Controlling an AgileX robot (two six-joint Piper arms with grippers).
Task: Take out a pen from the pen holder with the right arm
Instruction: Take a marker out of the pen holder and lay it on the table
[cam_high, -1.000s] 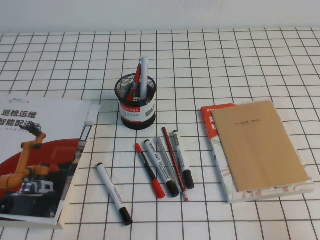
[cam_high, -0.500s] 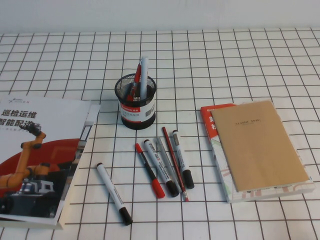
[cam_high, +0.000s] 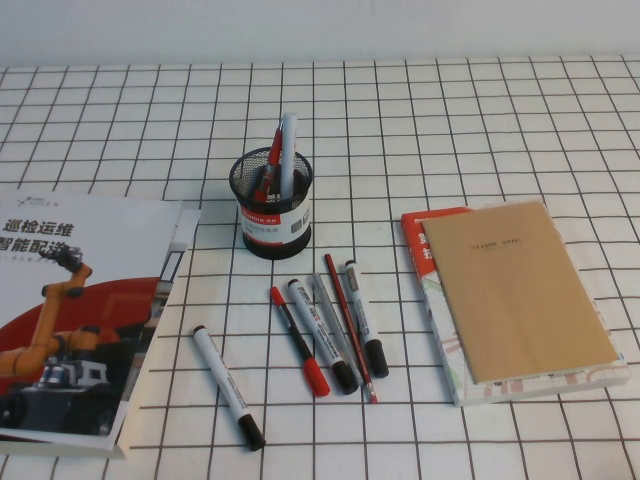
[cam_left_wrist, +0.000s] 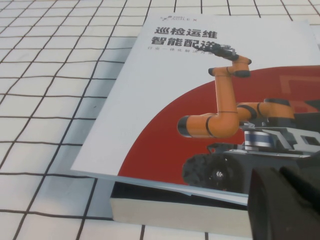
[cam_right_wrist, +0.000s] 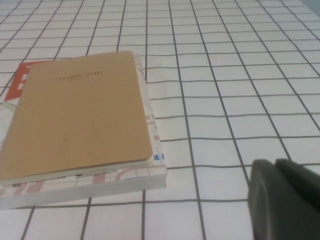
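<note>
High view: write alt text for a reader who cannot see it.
A black mesh pen holder with a red pen and a white pen stands on a gridded table; six pens lie loose before it. A manual lies left, a notebook on a book right. Neither left gripper, by the manual, nor right gripper, shut by the notebook, shows here.

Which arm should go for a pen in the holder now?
Right, narrowly: the right gripper, shut, is beside the notebook, while the left gripper sits low at the near edge of the thick book, which seems to lie across its way to the holder.
</note>
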